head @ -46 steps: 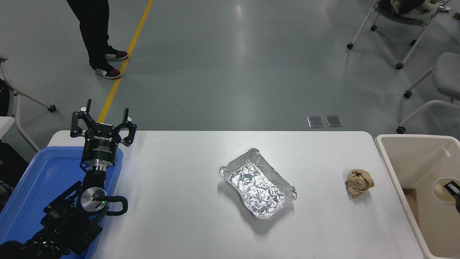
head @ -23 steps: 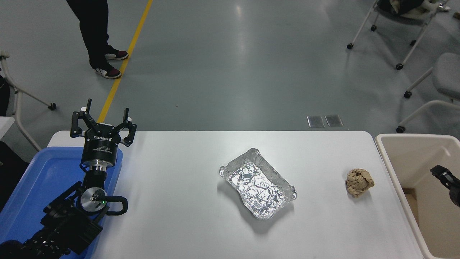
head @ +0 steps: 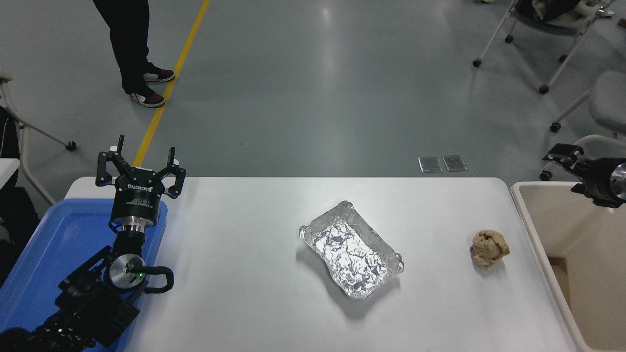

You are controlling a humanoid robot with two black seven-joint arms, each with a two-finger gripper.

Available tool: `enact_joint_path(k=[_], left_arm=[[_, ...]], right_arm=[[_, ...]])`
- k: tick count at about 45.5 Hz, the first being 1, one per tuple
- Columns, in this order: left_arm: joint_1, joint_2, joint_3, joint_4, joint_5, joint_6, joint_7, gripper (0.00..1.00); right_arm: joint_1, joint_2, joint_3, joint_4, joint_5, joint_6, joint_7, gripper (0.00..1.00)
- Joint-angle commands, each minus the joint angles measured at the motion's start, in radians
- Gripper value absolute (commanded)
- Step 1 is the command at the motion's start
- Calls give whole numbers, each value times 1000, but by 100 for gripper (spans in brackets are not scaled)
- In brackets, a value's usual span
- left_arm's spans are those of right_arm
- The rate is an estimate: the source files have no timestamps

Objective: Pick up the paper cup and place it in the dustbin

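Two black arms at a white rectangular table (head: 234, 283) with rounded corners. At the lower left, over a blue plastic tray (head: 54, 244) at the table's left end: the left arm, parked, pointing away from the camera. Left gripper (head: 144, 156) spread wide, holding nothing, its tips past the table's far edge.

At the right edge, reaching in sideways: the right arm, only its end in view. Right gripper (head: 562, 155) raised over the far left corner of the large beige rectangular plastic dustbin (head: 552, 210), clear of its rim. Seen side-on and cut off by the picture's edge; open or closed cannot be told, and nothing visibly held.

Dustbin just beside the table's right end, lower than the tabletop, partly out of the picture at the right. Of its inside, only pale walls and part of the floor on show. Whereabouts of the white paper cup: cannot tell, not to be made out on the table or in the visible part of the bin.

Near the table's middle, lying at an angle: a crinkled silver foil tray (head: 349, 247). Between that and the dustbin, near the table's right edge: a crumpled brown paper ball (head: 489, 248), touching neither.

Beyond the table, on the grey floor: a person's dark-trousered legs (head: 129, 49) beside a yellow line (head: 166, 93), and wheeled chairs (head: 604, 105) at the upper right.
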Motion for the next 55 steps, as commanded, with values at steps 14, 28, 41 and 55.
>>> enact_joint_path(k=[14,28,41,55], left_arm=[[0,0,0,0,1,2,0,99],[2,0,0,0,-1,2,0,99],[3,0,-1,0,-1,0,0,99],[3,0,0,0,-1,2,0,99]], right_arm=[[909,-107,-259,1178,-381,41,-14,100],[1226,-80,-358,1388,-375,152,-74,100],[1273,-78,-362,1388,-375,152,-125,100],[1284,-67,-350,1387,-334,152,-152,100]])
